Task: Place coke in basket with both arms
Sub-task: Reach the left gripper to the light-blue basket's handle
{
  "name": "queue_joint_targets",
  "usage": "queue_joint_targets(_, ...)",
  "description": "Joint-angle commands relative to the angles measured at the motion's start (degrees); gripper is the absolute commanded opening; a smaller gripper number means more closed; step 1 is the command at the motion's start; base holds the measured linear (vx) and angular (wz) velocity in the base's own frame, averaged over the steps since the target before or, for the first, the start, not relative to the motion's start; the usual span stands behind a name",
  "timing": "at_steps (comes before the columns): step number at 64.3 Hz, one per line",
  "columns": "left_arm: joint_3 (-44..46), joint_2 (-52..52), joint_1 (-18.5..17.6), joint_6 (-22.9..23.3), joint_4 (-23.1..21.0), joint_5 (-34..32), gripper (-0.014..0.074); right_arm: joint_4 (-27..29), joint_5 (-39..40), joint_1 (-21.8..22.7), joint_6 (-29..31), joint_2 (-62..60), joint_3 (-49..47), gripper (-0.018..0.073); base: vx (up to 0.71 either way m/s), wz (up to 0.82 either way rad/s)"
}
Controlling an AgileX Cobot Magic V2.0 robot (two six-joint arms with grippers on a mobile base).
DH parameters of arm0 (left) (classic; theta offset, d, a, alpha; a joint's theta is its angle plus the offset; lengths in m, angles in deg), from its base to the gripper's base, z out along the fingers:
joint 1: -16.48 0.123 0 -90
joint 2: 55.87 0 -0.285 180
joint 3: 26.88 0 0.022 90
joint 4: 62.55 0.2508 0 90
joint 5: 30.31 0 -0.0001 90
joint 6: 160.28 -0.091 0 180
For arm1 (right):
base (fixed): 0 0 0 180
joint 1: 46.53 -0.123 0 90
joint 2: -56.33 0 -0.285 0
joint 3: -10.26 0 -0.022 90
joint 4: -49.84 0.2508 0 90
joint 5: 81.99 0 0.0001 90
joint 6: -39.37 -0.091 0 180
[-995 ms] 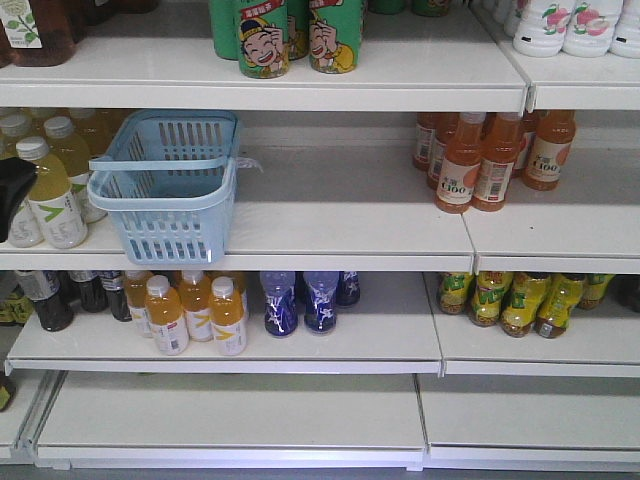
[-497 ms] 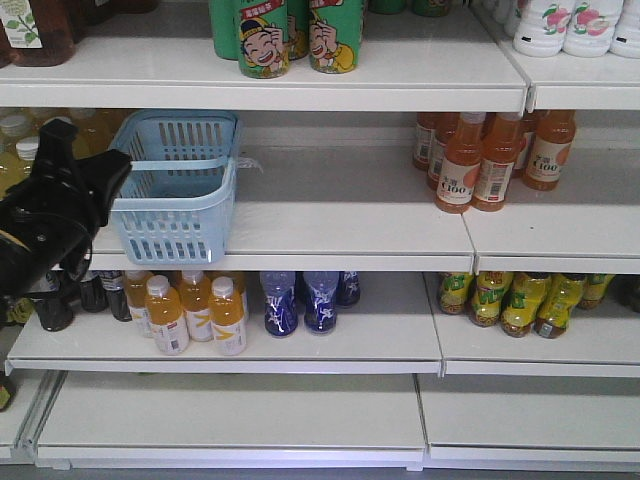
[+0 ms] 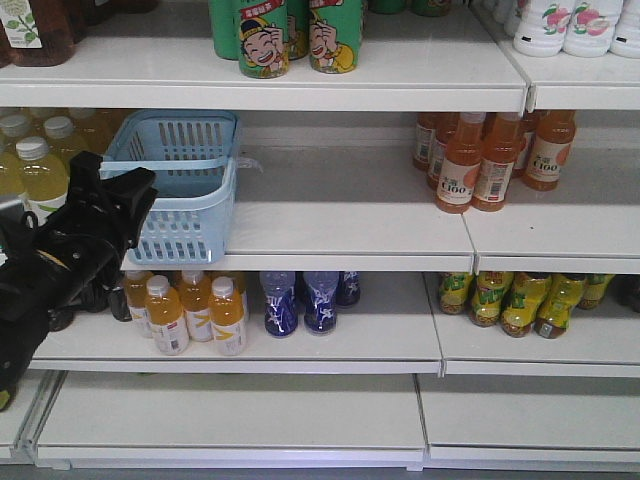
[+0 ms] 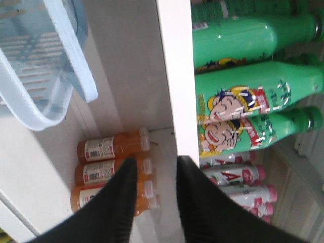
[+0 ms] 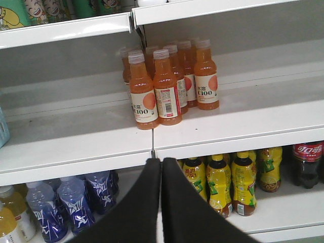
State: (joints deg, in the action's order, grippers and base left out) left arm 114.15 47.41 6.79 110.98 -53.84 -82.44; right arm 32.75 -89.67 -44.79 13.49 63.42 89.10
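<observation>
From the front, the slotted pale-blue plastic basket sits on the middle shelf, and the matte black left pincer covers its left front corner. The left wrist view adds that the tapered fingers stand apart with nothing between them, with the basket's smooth rim up-left and glossy green bottles to the right. Only the right wrist view shows the coke, dark with a red label, standing on the lower shelf at far right beside yellow bottles. Here the right pincer is pressed closed and empty.
</observation>
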Motion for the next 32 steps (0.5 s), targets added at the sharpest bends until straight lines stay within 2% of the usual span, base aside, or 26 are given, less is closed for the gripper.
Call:
queue_joint_targets(1, 1.62, -1.15, 1.10, 1.84, -4.43, -5.37, 0.0403, -0.55, 4.02, 0.36, 0.41, -0.64, 1.04, -0.0006, 0.00, 0.00)
queue_joint_targets(7, 1.73, -0.35, 1.99, 3.98, -6.84, -6.18, 0.0568, -0.55, 4.02, 0.36, 0.41, -0.64, 1.04, -0.0006, 0.00, 0.00)
queue_joint_targets(13, 1.93, 0.63, 2.63, 5.47, -7.09, -6.58, 0.0643, -0.55, 4.02, 0.36, 0.41, -0.64, 1.04, -0.0006, 0.00, 0.00)
queue_joint_targets(32, 7.99, 5.41, 2.79, 5.60, -5.96, -7.03, 0.0610, -0.55, 4.02, 0.36, 0.41, -0.64, 1.04, -0.0006, 0.00, 0.00)
